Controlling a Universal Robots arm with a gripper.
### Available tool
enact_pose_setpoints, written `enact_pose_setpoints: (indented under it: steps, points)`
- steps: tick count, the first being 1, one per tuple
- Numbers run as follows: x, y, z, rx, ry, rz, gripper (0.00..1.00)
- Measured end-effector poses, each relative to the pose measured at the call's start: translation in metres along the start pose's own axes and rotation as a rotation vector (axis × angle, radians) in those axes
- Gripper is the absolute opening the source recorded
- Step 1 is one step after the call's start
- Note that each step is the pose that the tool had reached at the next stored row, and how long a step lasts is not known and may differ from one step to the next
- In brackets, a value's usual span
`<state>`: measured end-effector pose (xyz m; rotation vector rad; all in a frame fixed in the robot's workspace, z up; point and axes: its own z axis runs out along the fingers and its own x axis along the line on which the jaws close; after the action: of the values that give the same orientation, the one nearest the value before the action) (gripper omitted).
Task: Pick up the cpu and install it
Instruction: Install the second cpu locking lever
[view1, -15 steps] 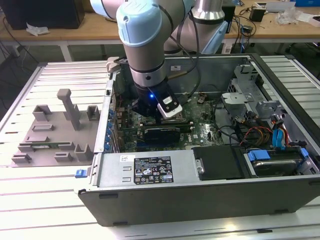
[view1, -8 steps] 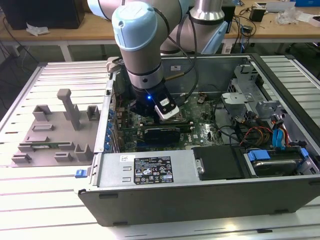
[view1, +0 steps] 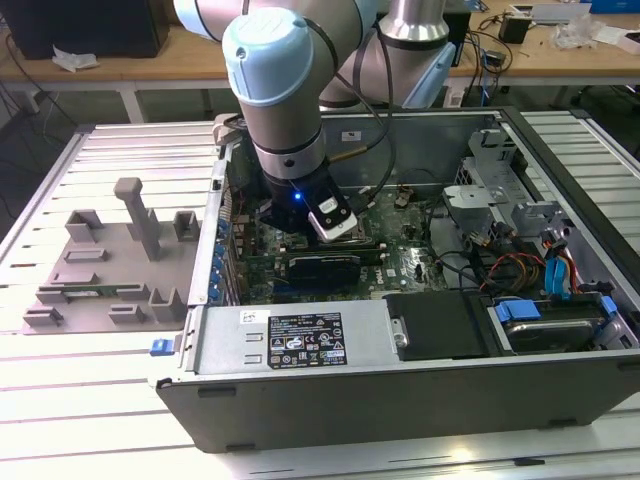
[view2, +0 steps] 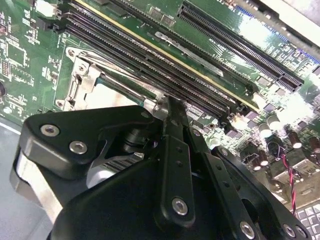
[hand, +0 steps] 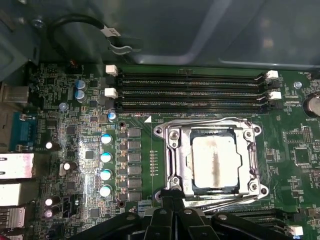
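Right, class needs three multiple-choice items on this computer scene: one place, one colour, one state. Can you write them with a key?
1. Where is the cpu?
A. In the socket
B. On the grey tray outside the case
C. On the power supply

2. What colour is the motherboard?
A. Red
B. Green
C. White

3. What state is the case in?
A. Shut
B. Open, its insides showing
C. Wrapped in plastic

Key:
1 A: in the first wrist view the cpu lies inside the socket.
2 B: the motherboard is green in both wrist views.
3 B: in the exterior view the case has no cover, so boards and cables show.
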<state>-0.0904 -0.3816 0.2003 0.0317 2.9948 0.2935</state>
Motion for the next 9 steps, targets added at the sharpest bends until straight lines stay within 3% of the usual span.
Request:
enact_pose_setpoints:
  steps: [3,9]
  points:
    - [-0.0005,0.0009,-0.0041,-0.0001,-0.0001,0.000,0.11]
    - [-0.0031,0.0051,-0.0233,0.0002,0.0000,0.000,0.11]
